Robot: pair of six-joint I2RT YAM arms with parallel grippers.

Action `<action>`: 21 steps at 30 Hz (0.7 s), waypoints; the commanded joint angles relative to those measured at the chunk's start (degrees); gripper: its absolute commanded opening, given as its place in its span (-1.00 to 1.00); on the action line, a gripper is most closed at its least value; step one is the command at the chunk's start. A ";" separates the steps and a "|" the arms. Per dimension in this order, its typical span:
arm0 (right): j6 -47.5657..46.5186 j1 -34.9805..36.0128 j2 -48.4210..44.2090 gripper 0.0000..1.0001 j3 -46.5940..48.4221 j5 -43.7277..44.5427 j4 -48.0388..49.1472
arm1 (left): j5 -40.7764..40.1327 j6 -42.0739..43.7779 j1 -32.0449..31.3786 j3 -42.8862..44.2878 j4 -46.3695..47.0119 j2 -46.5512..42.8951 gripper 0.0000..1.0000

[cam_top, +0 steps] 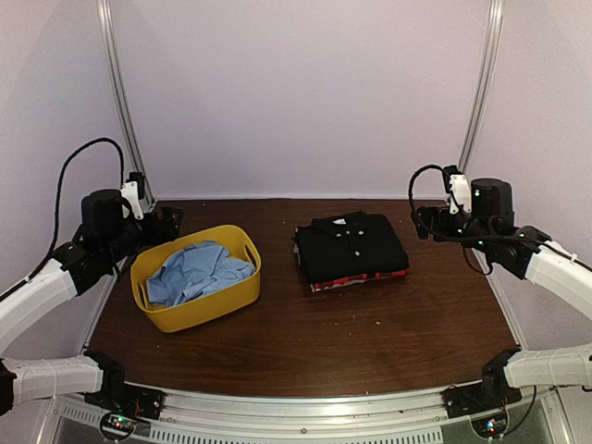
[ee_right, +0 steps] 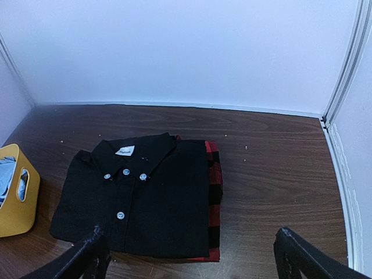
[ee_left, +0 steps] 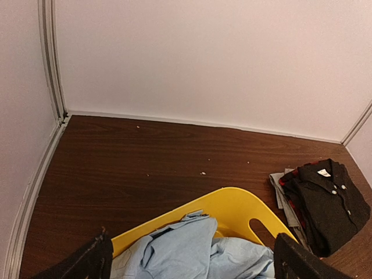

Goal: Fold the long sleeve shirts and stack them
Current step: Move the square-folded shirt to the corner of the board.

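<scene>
**Reference object: the yellow basket (cam_top: 190, 319), on the left part of the dark wooden tabletop (cam_top: 370, 342).**

- The light blue shirt (cam_top: 196, 270) lies crumpled and unfolded inside the basket.
- To the right of the basket, apart from it, stands a neat stack.
- The black shirt (ee_right: 145, 197) is on top of the stack, folded, with its collar toward the back wall and its pale buttons facing up.
- Beneath it lies the red-checked shirt (ee_right: 214, 192). Its edge shows along the stack's near side and along the side farther from the basket.
- The left claw (ee_left: 192, 238) hangs over the basket's left end, its fingers spread wide and gripping nothing.
- The right claw (ee_right: 190, 232) hangs beyond the stack, on the side away from the basket. It is also wide and empty, and it faces the stack.
</scene>
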 commanded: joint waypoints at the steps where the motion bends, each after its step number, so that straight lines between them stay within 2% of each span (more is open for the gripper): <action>1: -0.51 0.13 -0.72 1.00 -0.59 0.62 1.15 | 0.97 1.07 0.47 -0.32 2.48 0.11 0.95; 9: 0.40 0.13 0.54 1.00 1.01 0.53 -0.64 | 1.06 0.97 0.52 -0.40 2.39 0.16 0.95; 13: 1.24 1.09 1.78 1.00 1.79 -6.77 3.30 | 1.18 0.89 0.50 -0.33 2.36 0.25 0.95; 16: 2.34 5.53 6.79 1.00 5.68 -3.08 3.37 | 1.22 0.89 0.52 -0.32 2.39 0.25 0.95; 21: 2.26 16.00 20.94 1.00 15.88 7.45 1.58 | 1.11 0.96 0.45 -0.17 2.25 0.13 0.95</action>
